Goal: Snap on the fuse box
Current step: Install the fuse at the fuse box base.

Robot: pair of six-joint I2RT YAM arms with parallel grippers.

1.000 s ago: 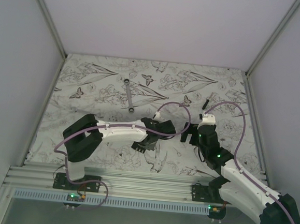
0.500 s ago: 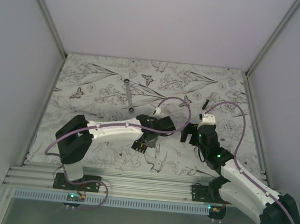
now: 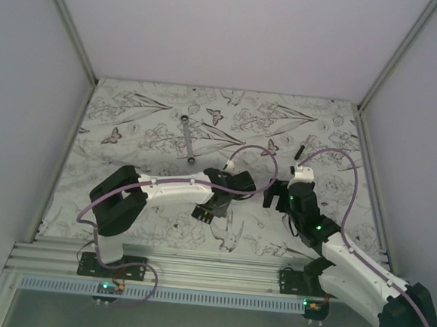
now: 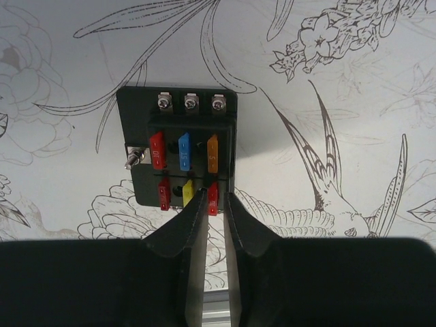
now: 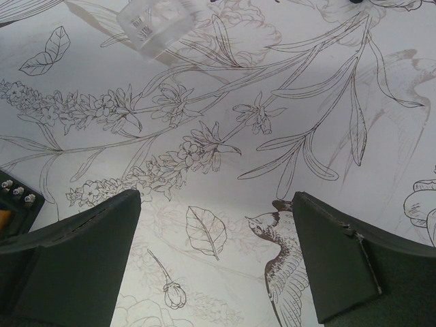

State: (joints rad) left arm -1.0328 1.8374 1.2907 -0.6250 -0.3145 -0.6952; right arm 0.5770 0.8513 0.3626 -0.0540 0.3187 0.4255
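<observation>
Two grippers are seen low over the flower-printed table (image 3: 123, 126). The fuse box (image 4: 184, 129) is laid flat on the table near its front edge. Screws are set along its far edge, and red, blue, orange and yellow fuses on its face. The left gripper (image 4: 215, 197) is poised at the box's near edge, its fingers (image 4: 184, 231) parted by only a narrow slit, the tips by the yellow and red fuses. Nothing is seen clamped between them, and contact with the box cannot be told. The right gripper (image 5: 216, 196) is spread wide with nothing in it, to the right of the box. A clear plastic piece (image 5: 153, 27) is seen on the table beyond it. A silver wrench (image 3: 188, 140) lies well apart, farther back.
</observation>
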